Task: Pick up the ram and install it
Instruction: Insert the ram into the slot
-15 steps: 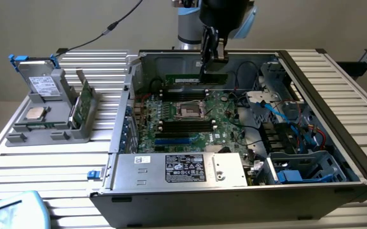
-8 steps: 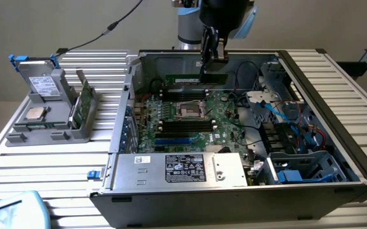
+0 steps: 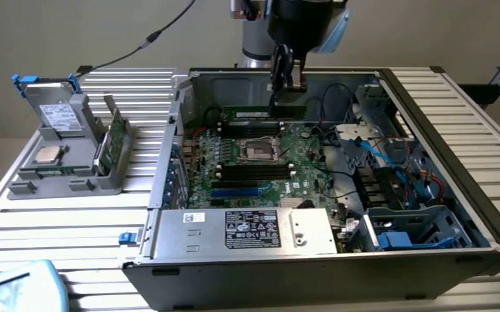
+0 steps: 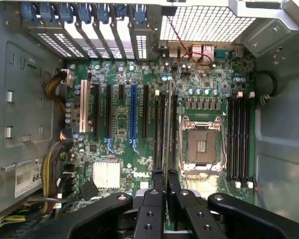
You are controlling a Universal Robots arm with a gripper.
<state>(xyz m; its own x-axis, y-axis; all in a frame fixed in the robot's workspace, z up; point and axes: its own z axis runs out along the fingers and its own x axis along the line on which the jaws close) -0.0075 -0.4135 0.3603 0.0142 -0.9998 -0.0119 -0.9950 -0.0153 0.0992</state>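
Slatted metal table point(image 3: 132, 88); gripper point(image 4: 166, 183) pinches thin green ram point(image 4: 168, 124)

The case point(image 3: 458, 130) lies open on the table point(image 3: 67, 214), with the holder point(image 3: 59, 175) to the exterior view's left of it. The holder carries a drive point(image 3: 57, 116) at the back, a chip point(image 3: 49, 155) before it and a card point(image 3: 111, 140) on the side nearest the case. In the case, the motherboard point(image 3: 259, 175) lies behind the power supply point(image 3: 241, 231). The ram point(image 4: 169, 119) hangs above the slots just in front of the socket point(image 3: 259, 150), clamped in the gripper point(image 4: 166, 181).
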